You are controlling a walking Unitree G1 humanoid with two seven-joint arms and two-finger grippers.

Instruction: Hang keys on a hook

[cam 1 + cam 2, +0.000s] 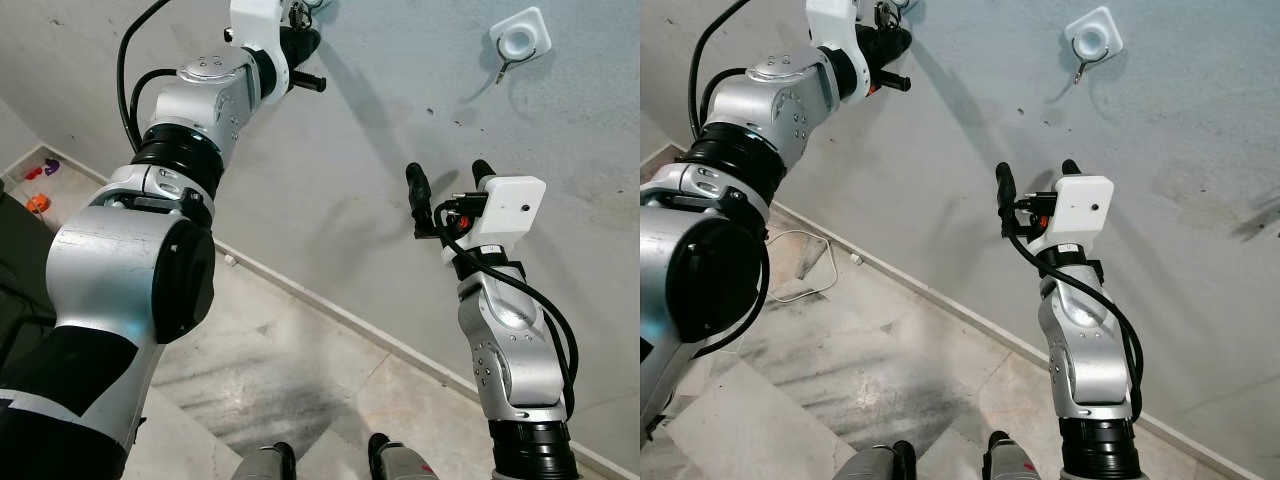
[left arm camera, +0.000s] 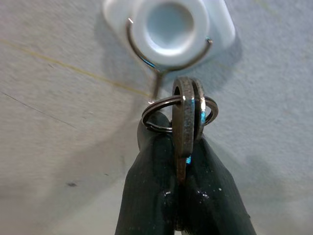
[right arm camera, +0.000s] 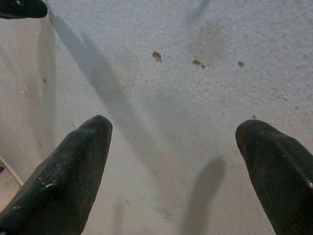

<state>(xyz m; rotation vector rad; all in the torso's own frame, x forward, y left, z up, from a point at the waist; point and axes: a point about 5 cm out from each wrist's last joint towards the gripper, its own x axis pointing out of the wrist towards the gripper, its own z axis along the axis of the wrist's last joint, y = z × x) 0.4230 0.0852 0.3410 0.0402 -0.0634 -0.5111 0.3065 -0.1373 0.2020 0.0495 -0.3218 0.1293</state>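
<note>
Overhead, upper left: left claw (image 2: 183,196) pinching keys (image 2: 188,127), ring just below the hook (image 2: 168,54). Next, threading ring over wire. Right claw (image 1: 447,190) spread wide, empty.

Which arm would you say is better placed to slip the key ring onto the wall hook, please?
Left. The left pincer is shut on the keys, just below the wall hook. The right pincer is open, empty and lower on the wall.
</note>
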